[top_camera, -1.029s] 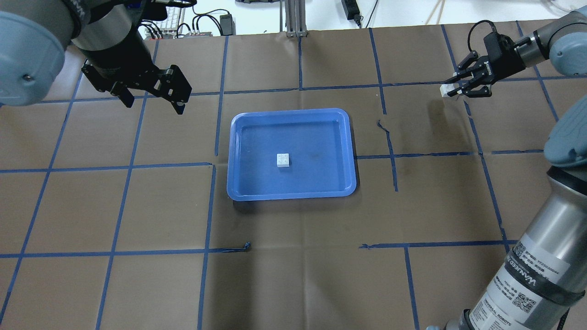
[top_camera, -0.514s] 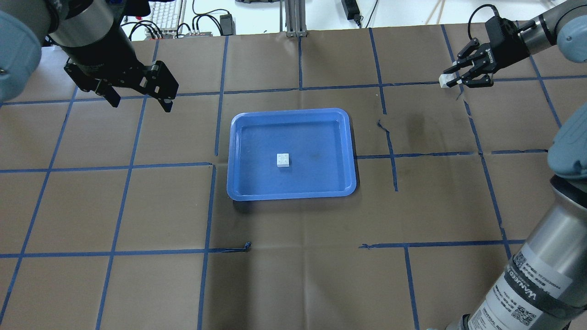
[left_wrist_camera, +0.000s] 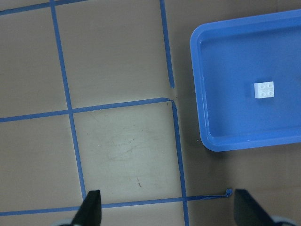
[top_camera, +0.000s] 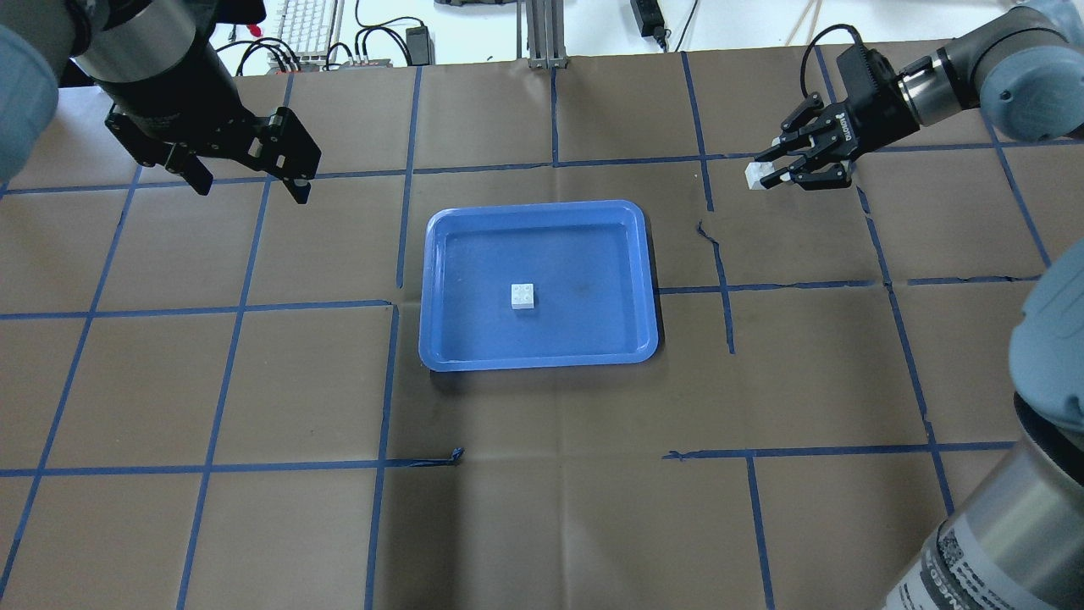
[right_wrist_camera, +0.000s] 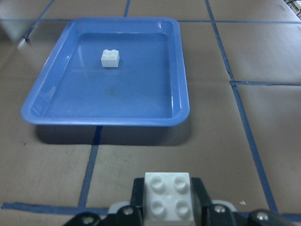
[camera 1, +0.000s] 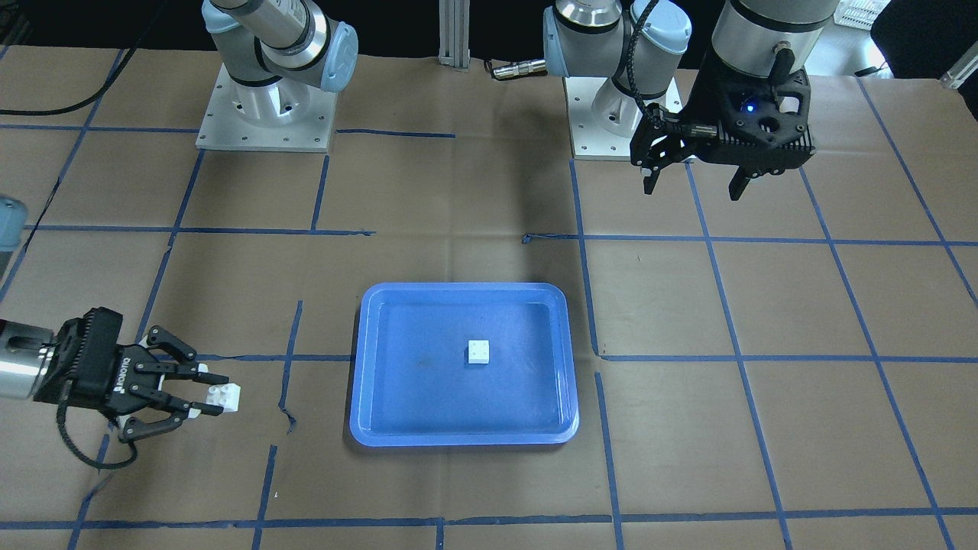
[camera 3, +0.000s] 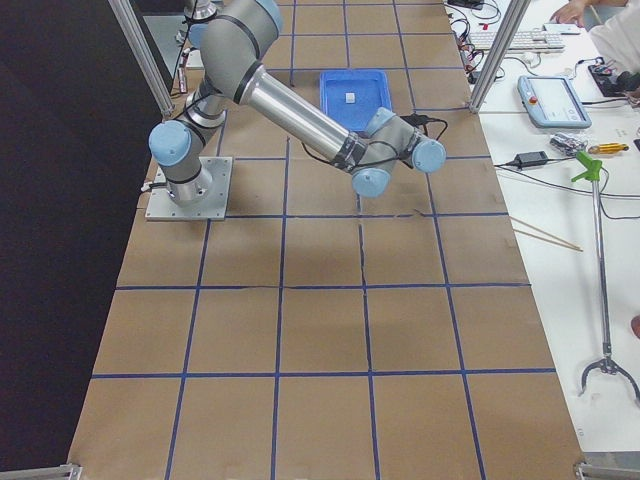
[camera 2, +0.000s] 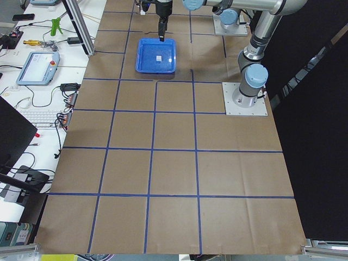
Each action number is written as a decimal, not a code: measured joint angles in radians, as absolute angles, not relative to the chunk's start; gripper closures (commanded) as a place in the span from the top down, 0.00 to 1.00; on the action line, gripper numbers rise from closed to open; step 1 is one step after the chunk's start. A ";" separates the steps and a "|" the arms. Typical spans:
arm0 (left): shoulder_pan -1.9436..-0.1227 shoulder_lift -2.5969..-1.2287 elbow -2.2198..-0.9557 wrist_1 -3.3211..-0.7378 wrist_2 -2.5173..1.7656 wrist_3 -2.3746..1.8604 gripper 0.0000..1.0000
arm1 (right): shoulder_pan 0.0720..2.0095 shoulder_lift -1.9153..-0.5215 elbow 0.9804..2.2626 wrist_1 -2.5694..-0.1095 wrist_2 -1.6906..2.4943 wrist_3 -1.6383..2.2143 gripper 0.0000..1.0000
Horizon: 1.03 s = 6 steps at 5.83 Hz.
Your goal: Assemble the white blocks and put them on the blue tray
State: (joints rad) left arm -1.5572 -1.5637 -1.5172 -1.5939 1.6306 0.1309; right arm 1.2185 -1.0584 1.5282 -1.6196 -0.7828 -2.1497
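Note:
One white block (top_camera: 523, 296) lies studs up in the middle of the blue tray (top_camera: 440, 254); it also shows in the front view (camera 1: 479, 351), the left wrist view (left_wrist_camera: 264, 90) and the right wrist view (right_wrist_camera: 110, 57). My right gripper (top_camera: 756, 176) is shut on the second white block (top_camera: 752, 176) above the table, right of and beyond the tray; that block shows in the front view (camera 1: 226, 395) and the right wrist view (right_wrist_camera: 168, 197). My left gripper (top_camera: 251, 185) is open and empty, above the table left of the tray (camera 1: 378, 321).
The table is covered in brown paper with a grid of blue tape (top_camera: 398, 237). Keyboards, cables and a tablet (camera 2: 37, 67) lie on the white bench past the table's far edge. A metal post (top_camera: 542, 34) stands at the far edge centre.
My right gripper has moved left toward the tray with the white block in it. My left gripper has barely moved. The block in the tray has not moved.

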 measured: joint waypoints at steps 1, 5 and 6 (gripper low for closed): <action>-1.557 -1.563 -1.517 -1.593 1.631 0.131 0.99 | 1.263 -1.089 1.591 -1.662 -0.761 -2.124 0.37; -1.557 -1.560 -1.514 -1.588 1.628 0.130 0.99 | 1.509 -1.095 1.824 -2.252 -0.746 -1.670 0.37; -1.557 -1.560 -1.514 -1.588 1.628 0.130 0.99 | 1.555 -1.092 1.872 -2.393 -0.750 -1.551 0.37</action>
State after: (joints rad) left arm -1.5570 -1.5601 -1.5135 -1.5878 1.6276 0.1304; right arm 1.5549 -1.0919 1.8721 -2.3935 -0.7504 -1.5514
